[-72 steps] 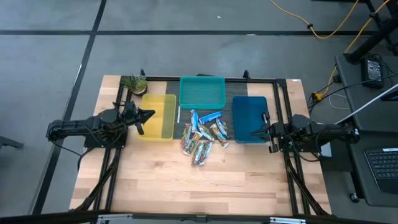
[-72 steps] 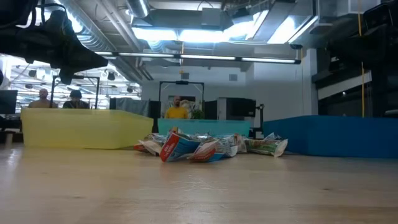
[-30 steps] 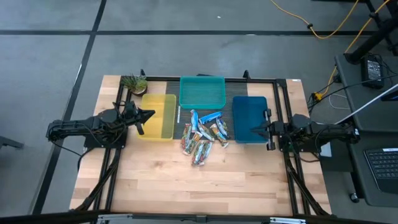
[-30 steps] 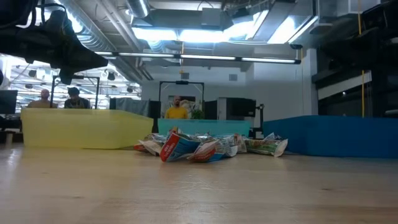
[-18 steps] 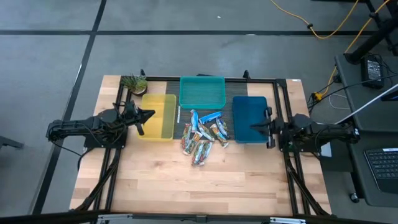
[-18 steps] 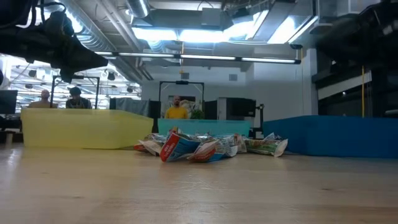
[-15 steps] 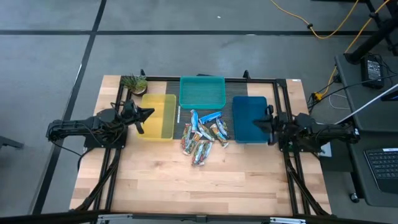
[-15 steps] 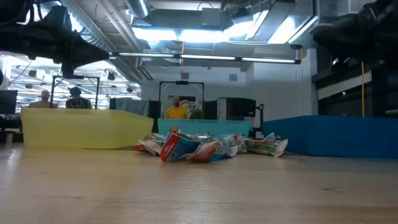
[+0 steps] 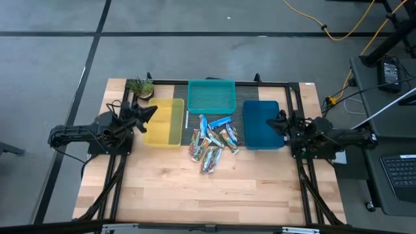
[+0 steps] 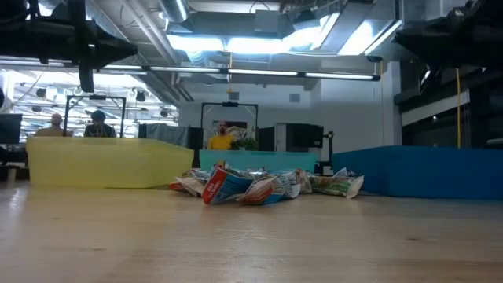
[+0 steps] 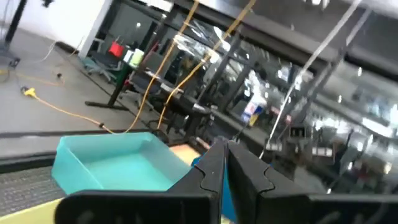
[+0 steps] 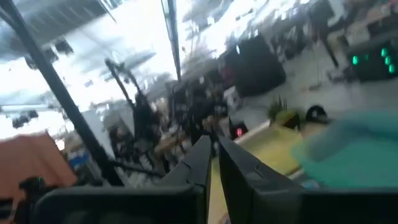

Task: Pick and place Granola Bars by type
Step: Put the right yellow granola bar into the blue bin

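The granola bars (image 9: 211, 140) lie in a loose pile on the table's middle, in front of the bins; in the low view the pile (image 10: 259, 185) rests on the wood. Wrappers are blue-white, reddish-brown and tan-green. My left gripper (image 9: 153, 110) hangs above the yellow bin's left part, shut, empty; its fingers meet in the left wrist view (image 11: 225, 149). My right gripper (image 9: 275, 117) hangs above the blue bin's right edge, shut, empty; its fingers meet in the right wrist view (image 12: 213, 146).
Three bins stand along the far side: a yellow bin (image 9: 166, 121) at left, a teal bin (image 9: 211, 96) in the middle, a blue bin (image 9: 260, 123) at right. A small plant (image 9: 140, 86) stands at the far left corner. Bare wood (image 9: 208, 188) lies on the near side.
Both grippers have risen and tipped upward. The left one has swung slightly toward the far edge above the yellow bin. The right one has moved toward the table's far edge, above the blue bin's right edge. The bars have stayed put.
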